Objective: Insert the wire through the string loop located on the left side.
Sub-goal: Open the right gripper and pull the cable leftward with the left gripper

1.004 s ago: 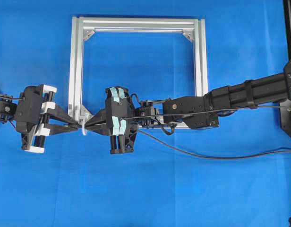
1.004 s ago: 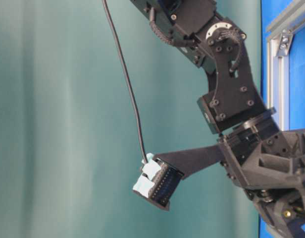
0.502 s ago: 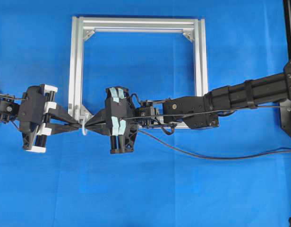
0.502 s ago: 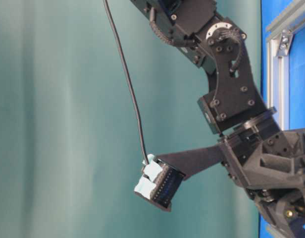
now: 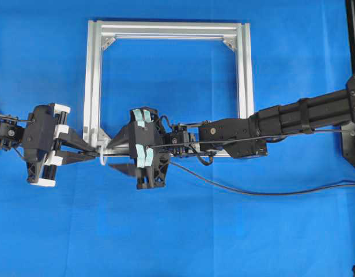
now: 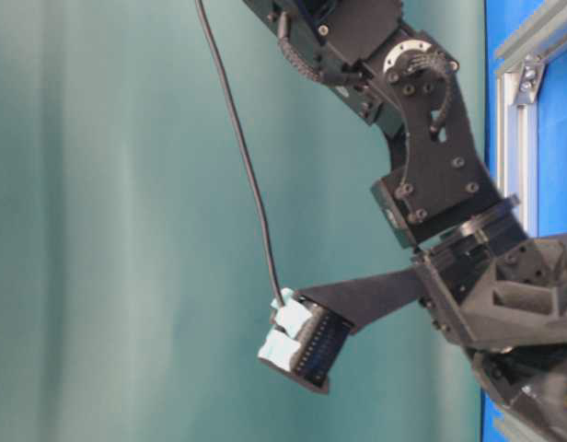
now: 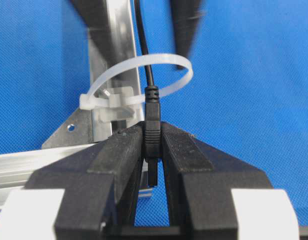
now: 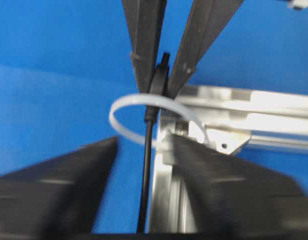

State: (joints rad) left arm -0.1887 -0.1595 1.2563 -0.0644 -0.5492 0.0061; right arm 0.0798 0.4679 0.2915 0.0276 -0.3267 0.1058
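The wire (image 7: pixel 152 102) is a thin black cable, and it passes through the whitish string loop (image 7: pixel 166 60) tied to the silver frame's lower left corner. My left gripper (image 7: pixel 153 131) is shut on the wire's stiff plug just past the loop. My right gripper (image 8: pixel 144 142) is open on the other side of the loop, its blurred fingers standing apart on either side of the wire (image 8: pixel 146 170) without touching it. Overhead, the left gripper (image 5: pixel 95 153) and right gripper (image 5: pixel 111 157) meet tip to tip at the loop (image 5: pixel 101 157). The wire's slack (image 5: pixel 252 190) trails off to the right.
The square aluminium frame (image 5: pixel 166 29) lies on the blue cloth. The right arm (image 5: pixel 298 118) reaches across the frame's lower right corner. The table-level view shows that arm's wrist (image 6: pixel 431 184) and its own camera cable (image 6: pixel 247 175).
My right gripper has sprung open and let go of the wire. The left gripper stays shut on the plug and has hardly moved.
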